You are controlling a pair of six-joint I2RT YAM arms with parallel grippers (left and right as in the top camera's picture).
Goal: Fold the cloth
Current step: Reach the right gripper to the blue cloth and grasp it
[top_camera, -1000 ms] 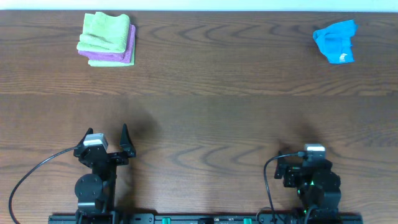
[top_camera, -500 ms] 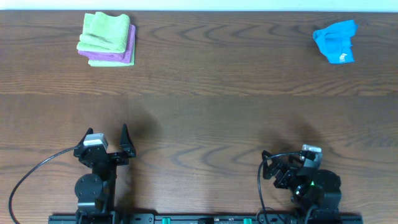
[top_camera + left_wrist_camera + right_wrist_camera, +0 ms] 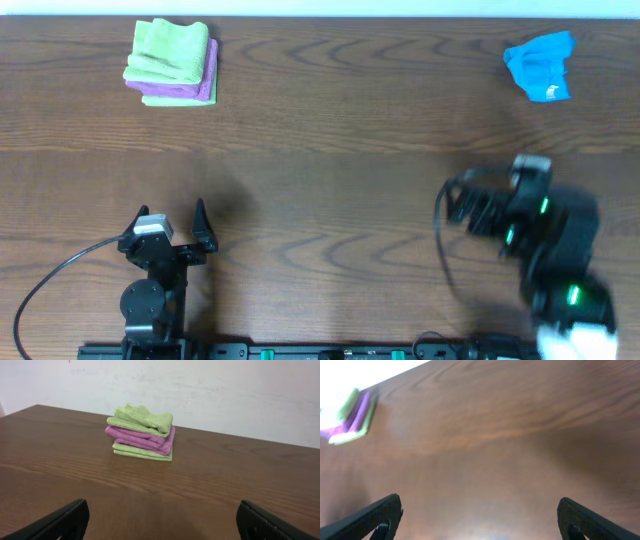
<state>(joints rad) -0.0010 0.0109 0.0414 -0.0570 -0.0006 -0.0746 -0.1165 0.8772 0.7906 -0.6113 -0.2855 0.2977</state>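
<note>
The sky-blue cloth (image 3: 540, 66) lies crumpled at the table's far right corner, seen only in the overhead view. My right gripper (image 3: 465, 205) is blurred by motion over the right half of the table, well short of the cloth and to its left. In the right wrist view the right gripper (image 3: 480, 520) is open and empty over bare wood. My left gripper (image 3: 168, 222) rests near the front left. The left gripper (image 3: 160, 522) is open wide and empty.
A folded stack of lime-green and purple cloths (image 3: 172, 62) sits at the far left corner. It also shows in the left wrist view (image 3: 142, 432) and, blurred, in the right wrist view (image 3: 352, 417). The brown wooden table (image 3: 330, 180) ends at a white wall.
My right arm has lifted from its rest at the front edge and swung away from the front, toward the table's far side. The left arm and the cloths have not moved.
</note>
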